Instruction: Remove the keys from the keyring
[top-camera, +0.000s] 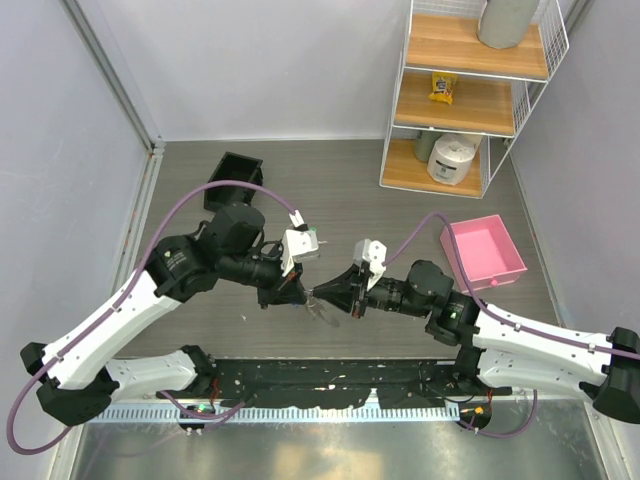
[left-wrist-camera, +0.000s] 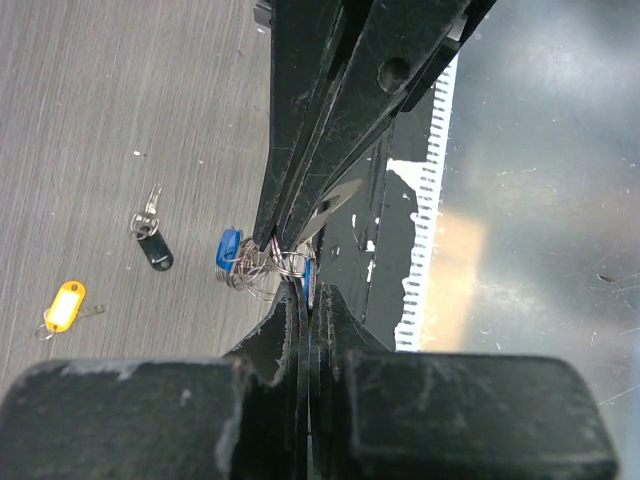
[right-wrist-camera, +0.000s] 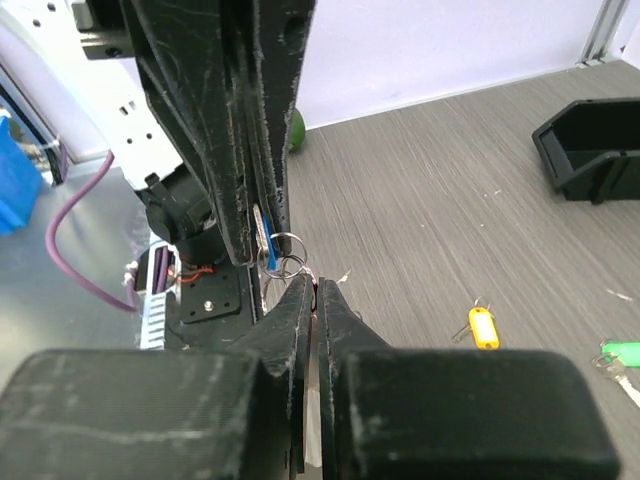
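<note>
**Jaws clamped on the keyring and a blue-headed key, held off the table near the front edge**

Left gripper (left-wrist-camera: 305, 300) and right gripper (right-wrist-camera: 312, 293) meet tip to tip. The right has its fingers pressed together on the keyring (left-wrist-camera: 262, 270) wire loops, the left on a blue-headed key; can't tell which coil the right one has. Another blue-headed key (left-wrist-camera: 228, 248) hangs off the loops to one side. The bundle sits above the table (top-camera: 350, 190), just inboard of the black front strip (left-wrist-camera: 385, 250). Lying on the tabletop are the black key (left-wrist-camera: 156, 250), the yellow key (left-wrist-camera: 65, 305) and, further out, the green key (right-wrist-camera: 625, 353). Black bin (right-wrist-camera: 590, 150) at left rear and pink tray (top-camera: 485, 250) at right are both well apart from the grippers.
</note>
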